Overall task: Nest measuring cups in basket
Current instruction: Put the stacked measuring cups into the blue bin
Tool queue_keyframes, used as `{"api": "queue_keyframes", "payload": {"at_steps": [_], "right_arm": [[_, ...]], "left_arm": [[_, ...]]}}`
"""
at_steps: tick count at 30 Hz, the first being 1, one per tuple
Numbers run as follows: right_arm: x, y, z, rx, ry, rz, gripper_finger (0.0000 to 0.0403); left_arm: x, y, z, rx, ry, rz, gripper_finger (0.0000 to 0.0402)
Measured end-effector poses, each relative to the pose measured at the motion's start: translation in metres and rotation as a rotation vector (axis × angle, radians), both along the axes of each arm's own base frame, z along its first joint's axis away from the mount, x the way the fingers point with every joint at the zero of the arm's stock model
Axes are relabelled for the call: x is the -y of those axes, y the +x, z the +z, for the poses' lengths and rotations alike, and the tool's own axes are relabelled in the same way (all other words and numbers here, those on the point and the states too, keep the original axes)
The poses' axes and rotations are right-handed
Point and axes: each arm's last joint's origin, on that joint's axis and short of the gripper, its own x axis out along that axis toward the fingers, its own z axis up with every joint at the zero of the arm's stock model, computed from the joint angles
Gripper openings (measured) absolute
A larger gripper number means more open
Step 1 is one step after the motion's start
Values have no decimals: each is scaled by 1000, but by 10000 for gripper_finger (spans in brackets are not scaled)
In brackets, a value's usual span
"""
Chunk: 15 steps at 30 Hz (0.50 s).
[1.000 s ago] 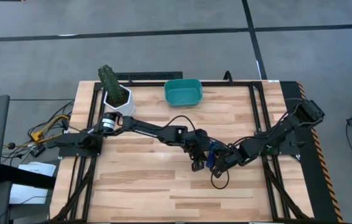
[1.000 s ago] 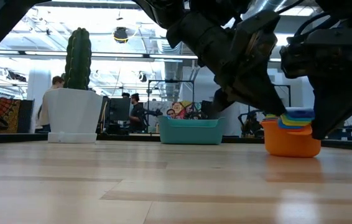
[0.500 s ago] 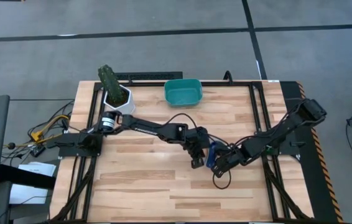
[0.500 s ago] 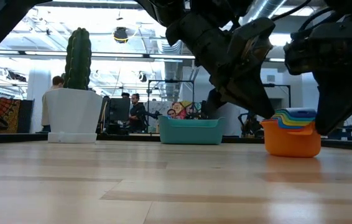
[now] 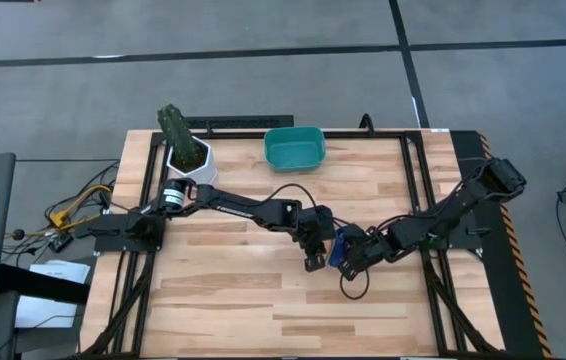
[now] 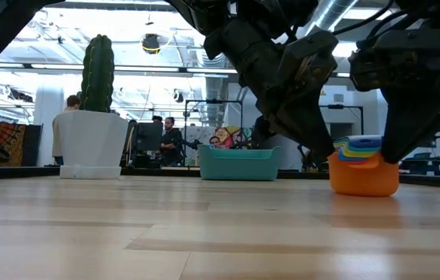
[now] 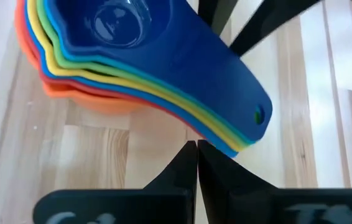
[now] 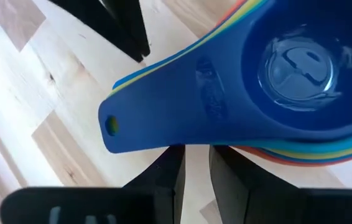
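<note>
Measuring cups [image 6: 364,167] sit nested in one stack on the table [image 5: 263,300], orange outermost, dark blue innermost, well apart from the teal basket [image 5: 294,147]. Left gripper [image 7: 196,149], fingers pressed together, and right gripper [image 8: 194,155], fingers slightly parted, flank the stacked handles.

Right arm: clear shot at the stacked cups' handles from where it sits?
Probably yes. The right gripper sits at the measuring cups, fingers slightly apart at the blue handle. The shut left gripper crowds the same handles.
</note>
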Motion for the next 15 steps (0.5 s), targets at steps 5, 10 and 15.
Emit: {"api": "queue_keyframes", "payload": {"at_steps": [5, 10, 15], "right_arm": [[3, 2, 0, 9, -8, 1, 97], [3, 3, 1, 12, -9, 7, 97], [2, 5, 4, 27, -4, 10, 97]], "left_arm": [[0, 0, 0, 0, 4, 0, 0], [0, 0, 0, 0, -2, -7, 0], [0, 0, 0, 4, -6, -20, 0]]}}
